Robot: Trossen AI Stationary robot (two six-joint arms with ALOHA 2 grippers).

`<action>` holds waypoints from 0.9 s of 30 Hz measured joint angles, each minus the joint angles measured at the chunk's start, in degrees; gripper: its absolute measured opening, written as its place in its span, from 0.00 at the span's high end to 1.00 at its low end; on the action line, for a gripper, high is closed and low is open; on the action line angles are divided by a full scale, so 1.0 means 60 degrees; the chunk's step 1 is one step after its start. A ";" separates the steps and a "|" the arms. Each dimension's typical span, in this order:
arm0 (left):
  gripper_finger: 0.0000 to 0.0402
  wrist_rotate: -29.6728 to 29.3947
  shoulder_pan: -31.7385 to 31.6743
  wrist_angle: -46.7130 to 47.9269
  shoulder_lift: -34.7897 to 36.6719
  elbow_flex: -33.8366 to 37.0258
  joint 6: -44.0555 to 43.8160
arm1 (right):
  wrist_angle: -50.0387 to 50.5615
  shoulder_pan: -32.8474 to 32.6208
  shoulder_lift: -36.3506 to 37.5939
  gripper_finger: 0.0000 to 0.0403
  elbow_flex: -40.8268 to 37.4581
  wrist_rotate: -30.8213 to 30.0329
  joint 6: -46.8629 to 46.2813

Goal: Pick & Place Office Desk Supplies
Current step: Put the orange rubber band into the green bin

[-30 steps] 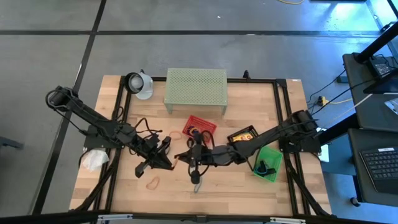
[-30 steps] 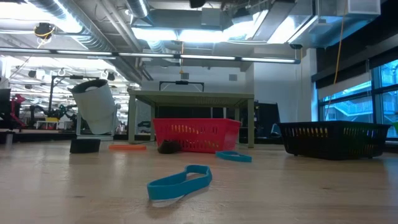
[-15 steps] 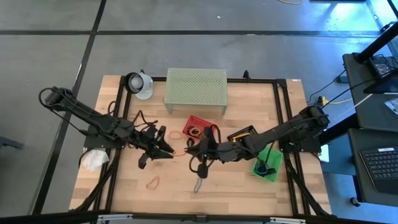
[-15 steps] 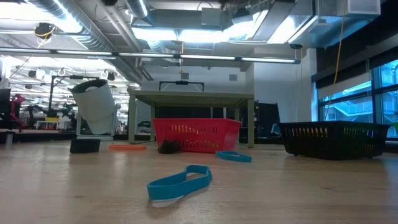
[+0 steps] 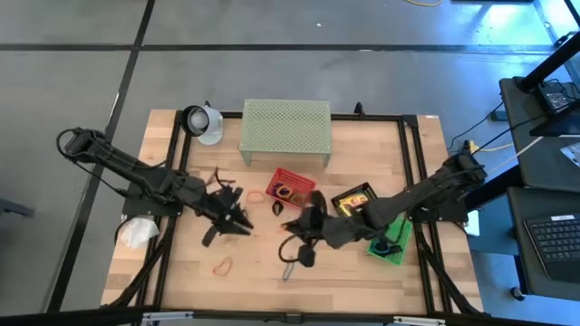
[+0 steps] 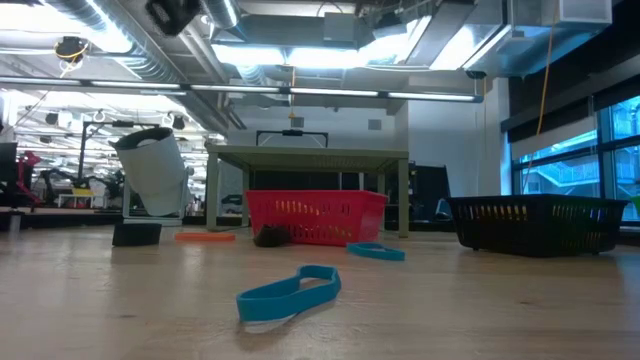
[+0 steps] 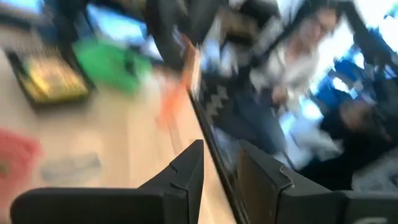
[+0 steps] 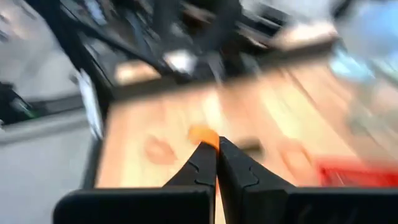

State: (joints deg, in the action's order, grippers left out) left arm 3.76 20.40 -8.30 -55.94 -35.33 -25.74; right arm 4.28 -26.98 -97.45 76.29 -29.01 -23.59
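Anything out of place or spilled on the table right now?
Some supplies lie loose on the wood, outside the baskets: an orange loop near the front edge, another orange loop beside the red basket, and a blue loop. Nothing looks damaged.

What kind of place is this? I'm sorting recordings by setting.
Probably an industrial lab or workshop: exposed ceiling ducts and strip lights overhead, a wooden table on a concrete floor, and a keyboard alongside.
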 joint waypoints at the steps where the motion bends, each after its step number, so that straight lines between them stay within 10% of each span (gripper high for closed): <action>1: 0.78 0.0145 0.0111 0.0442 0.0000 0.0000 -0.0190 | 0.0813 -0.0107 0.0172 1.00 0.0000 -0.0204 -0.0454; 14: 0.78 0.0199 0.1862 0.3902 -0.0194 0.0007 -0.1808 | 1.0916 -0.2545 0.1642 1.00 0.0000 -0.0023 -0.9311; 27: 0.78 0.0336 0.2868 0.4295 -0.1956 0.0007 -0.2264 | 1.1858 -0.5079 0.1610 1.00 -0.1825 0.2188 -1.4596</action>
State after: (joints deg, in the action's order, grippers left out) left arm 5.77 37.60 17.47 -67.68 -35.29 -39.33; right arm 75.43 -57.46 -87.79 65.34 -15.89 -111.16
